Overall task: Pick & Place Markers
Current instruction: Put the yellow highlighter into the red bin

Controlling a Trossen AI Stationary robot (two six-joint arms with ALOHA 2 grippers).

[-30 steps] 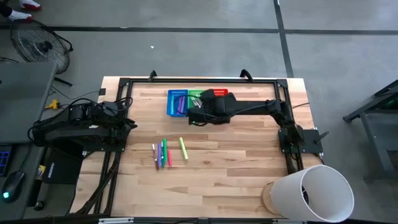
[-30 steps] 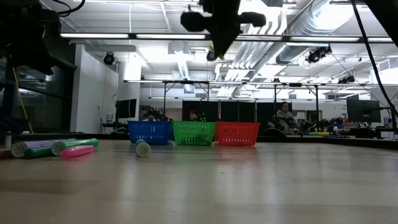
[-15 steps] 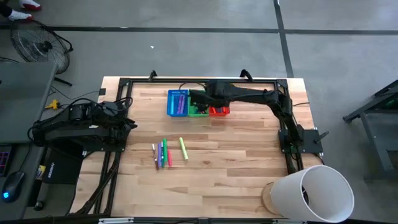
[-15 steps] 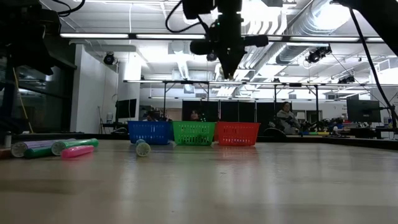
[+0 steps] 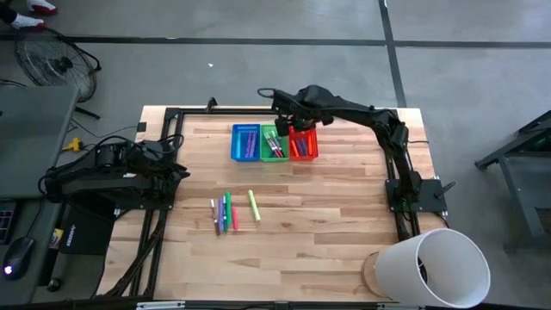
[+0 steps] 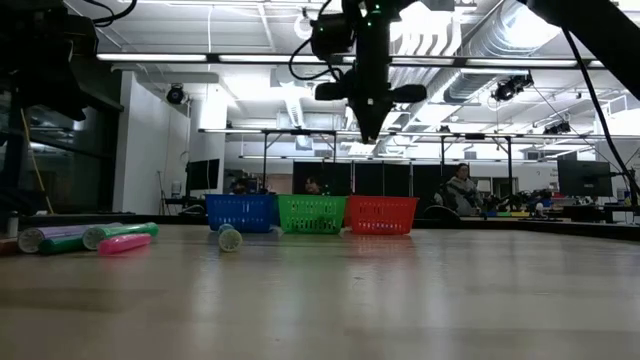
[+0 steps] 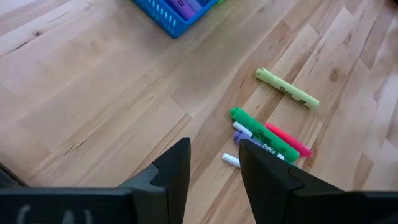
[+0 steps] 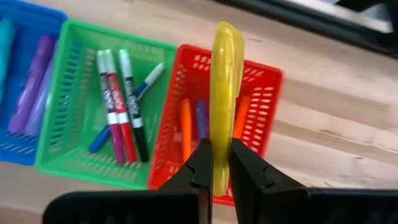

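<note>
Only the right wrist view shows the right claw pinching a yellow marker over the red basket; left claw open.

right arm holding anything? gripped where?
Yes: the right tool is shut on a yellow marker, gripped near one end, above the red basket. The left tool holds nothing.

You have three baskets: one blue, one green, one red. Six markers lie loose on the table.
</note>
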